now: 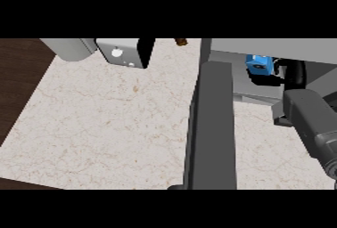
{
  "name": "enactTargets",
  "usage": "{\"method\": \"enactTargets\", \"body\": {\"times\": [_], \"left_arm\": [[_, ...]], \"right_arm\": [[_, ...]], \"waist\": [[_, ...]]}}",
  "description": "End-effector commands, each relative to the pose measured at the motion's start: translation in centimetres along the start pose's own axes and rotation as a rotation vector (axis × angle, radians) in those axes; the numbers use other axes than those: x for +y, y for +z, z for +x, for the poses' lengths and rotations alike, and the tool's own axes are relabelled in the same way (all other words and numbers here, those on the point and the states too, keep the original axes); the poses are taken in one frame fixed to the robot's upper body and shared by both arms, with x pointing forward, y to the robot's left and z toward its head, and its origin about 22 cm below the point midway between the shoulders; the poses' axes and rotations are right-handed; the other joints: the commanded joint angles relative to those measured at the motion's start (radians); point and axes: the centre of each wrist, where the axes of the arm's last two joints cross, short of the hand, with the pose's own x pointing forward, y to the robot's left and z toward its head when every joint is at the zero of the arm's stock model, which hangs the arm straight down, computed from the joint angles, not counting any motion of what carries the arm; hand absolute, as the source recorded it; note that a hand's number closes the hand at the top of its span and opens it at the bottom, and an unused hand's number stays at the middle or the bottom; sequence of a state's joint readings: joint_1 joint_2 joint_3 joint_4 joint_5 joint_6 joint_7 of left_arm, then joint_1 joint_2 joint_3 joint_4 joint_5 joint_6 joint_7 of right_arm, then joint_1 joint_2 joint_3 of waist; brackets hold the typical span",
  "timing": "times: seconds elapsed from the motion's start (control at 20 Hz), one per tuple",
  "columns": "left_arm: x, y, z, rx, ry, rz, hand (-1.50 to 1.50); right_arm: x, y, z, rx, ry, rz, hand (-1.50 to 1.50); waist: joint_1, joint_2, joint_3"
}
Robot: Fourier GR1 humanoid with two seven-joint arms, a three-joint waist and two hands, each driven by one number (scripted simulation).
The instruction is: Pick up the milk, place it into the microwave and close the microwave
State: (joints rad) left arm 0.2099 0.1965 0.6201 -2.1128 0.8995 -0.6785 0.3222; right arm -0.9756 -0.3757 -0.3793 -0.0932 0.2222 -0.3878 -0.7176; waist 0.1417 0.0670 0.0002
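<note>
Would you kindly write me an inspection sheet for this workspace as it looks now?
Surface: pale marbled counter, dark wood beyond its left edge.
Job's things: microwave open, its door swung out; blue milk carton inside.
Clutter: grey canister and white appliance at the far edge.
Hands: right robot hand in the microwave beside the milk, fingers unclear; left not in view.
Cables: nothing seen.
Surroundings: nothing seen.

Right hand (284, 73) curled, forearm outstretched

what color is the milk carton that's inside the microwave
Blue, with a dark patch; the milk carton shows in the head view.
</note>
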Motion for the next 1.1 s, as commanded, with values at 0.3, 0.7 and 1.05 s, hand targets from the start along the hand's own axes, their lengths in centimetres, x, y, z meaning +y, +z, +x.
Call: {"method": "enactTargets", "body": {"times": [0.3, 0.7, 1.05], "left_arm": [[0.5, -1.0, -0.1, 0.003, -0.012, -0.013, -1.5], [0.9, -1.4, 0.5, 0.006, -0.071, -0.026, -1.5], [0.8, -1.8, 0.2, 0.016, -0.073, -0.037, -1.5]], "right_arm": [[-1.9, -1.4, 0.7, -0.025, 0.047, -0.037, 1.5], [-3.6, -2.2, 0.9, -0.025, 0.051, -0.033, 1.5], [-5.8, -1.9, -0.2, -0.001, 0.308, -0.121, 1.5]], "waist": [[0.033, 0.028, 0.011], [0.047, 0.036, 0.013], [0.059, 0.05, 0.003]]}}
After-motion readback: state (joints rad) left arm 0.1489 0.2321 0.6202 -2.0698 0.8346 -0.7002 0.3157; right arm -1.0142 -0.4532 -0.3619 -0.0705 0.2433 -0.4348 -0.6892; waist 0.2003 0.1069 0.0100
